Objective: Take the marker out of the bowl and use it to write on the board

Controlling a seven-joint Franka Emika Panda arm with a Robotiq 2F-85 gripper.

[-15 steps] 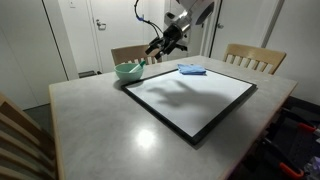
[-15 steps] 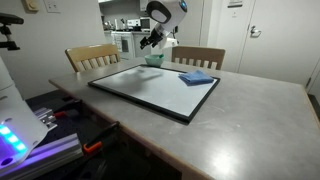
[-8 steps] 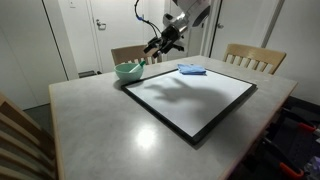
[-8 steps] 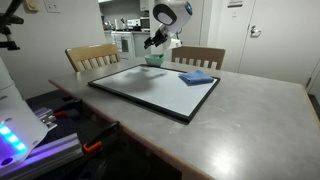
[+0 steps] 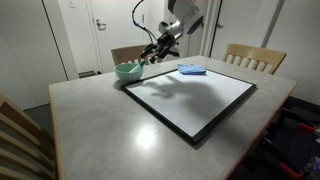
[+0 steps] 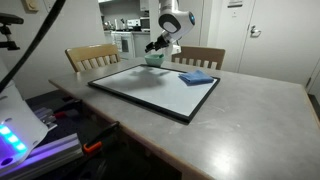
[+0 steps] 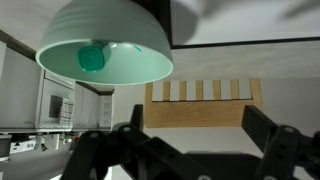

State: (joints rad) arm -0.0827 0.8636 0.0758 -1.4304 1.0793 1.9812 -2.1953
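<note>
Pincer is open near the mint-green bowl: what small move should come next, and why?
Probably ease the open pincer down and toward the small round pale mint-green bowl. It hovers beside and above the rim, empty, and the wrist view shows a teal-ended object, likely the marker, inside the bowl, off the pincer's centre line.

We saw a grey table [image 5: 95,135] filling both exterior views, with a blue cloth [image 5: 192,70] lying flat on it toward the far side. A light wooden chair [image 5: 250,58] stood beyond the cloth, a brown chair [image 5: 126,52] was further along that edge, and a slatted chair back [image 5: 18,140] rose close to the camera. A white door [image 5: 105,25] stood in the wall behind. In an exterior view we made out a kitchen [image 6: 125,40] in the background and a glowing device [image 6: 15,140] in the near corner.
</note>
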